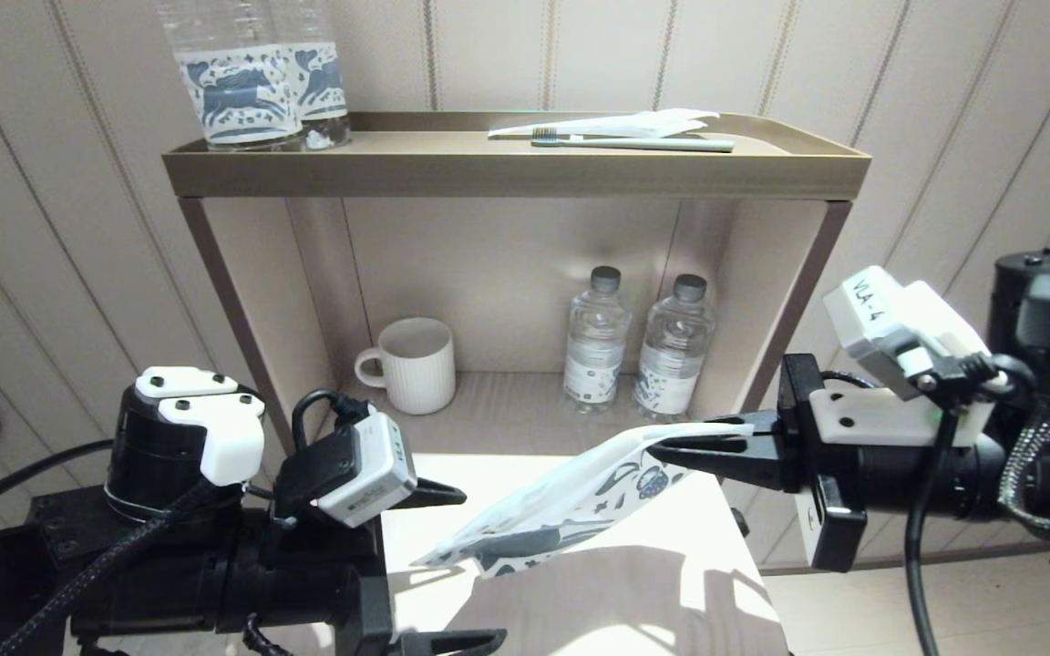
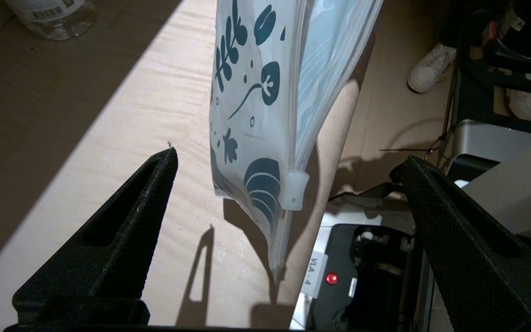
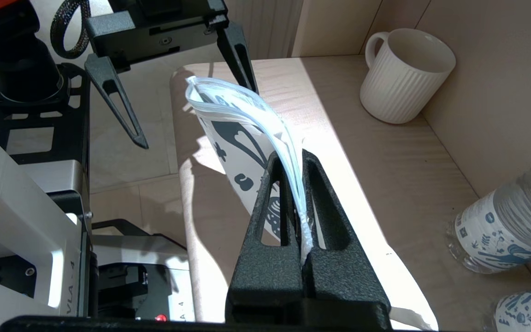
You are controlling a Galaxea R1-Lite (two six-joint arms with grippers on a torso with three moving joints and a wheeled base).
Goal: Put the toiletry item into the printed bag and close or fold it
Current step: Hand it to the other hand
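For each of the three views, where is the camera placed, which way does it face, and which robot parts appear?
Head view: on the head, facing forward and down at the shelf; both arms show.
Left wrist view: behind the open left gripper, facing the printed bag.
Right wrist view: behind the right gripper, shut on the bag, facing the left gripper.
All three views share the bag.

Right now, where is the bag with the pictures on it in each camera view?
Head view: printed bag hangs low in the middle, pinched by the right claw.
Left wrist view: bag dangles between the open left claw's tips.
Right wrist view: bag clamped mid-picture.
Shared landmark: the sunlit shelf.
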